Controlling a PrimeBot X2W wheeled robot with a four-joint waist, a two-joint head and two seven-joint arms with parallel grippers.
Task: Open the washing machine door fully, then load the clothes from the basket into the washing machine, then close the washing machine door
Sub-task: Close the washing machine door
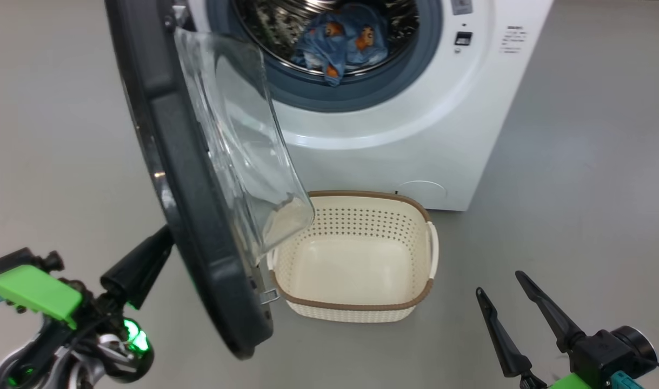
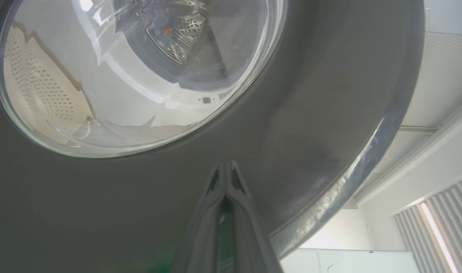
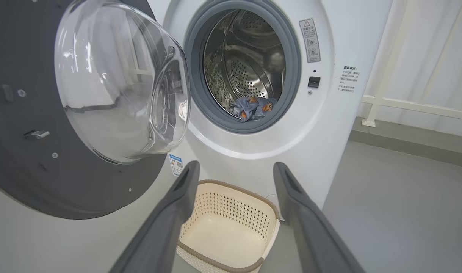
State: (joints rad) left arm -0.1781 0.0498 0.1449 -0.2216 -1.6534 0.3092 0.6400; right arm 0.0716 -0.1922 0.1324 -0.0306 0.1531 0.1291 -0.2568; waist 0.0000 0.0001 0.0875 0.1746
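The washing machine (image 1: 415,135) (image 3: 329,125) stands with its door (image 1: 188,189) (image 3: 22,159) swung out to the left, glass bowl (image 1: 243,140) (image 3: 117,79) facing the drum. Light blue clothes (image 1: 343,40) (image 3: 253,108) with orange prints lie inside the drum. The cream basket (image 1: 356,259) (image 3: 227,227) sits empty on the floor before the machine. My left gripper (image 1: 156,248) (image 2: 226,167) is shut, its tips against the outer face of the door (image 2: 291,113) below the window. My right gripper (image 1: 499,286) (image 3: 234,170) hangs open at lower right, holding nothing.
Grey floor (image 1: 578,178) surrounds the machine. In the right wrist view a white railing (image 3: 416,106) and a pale wall stand behind the machine on the right. A blue label sticker (image 3: 175,164) shows on the washer's front under the door.
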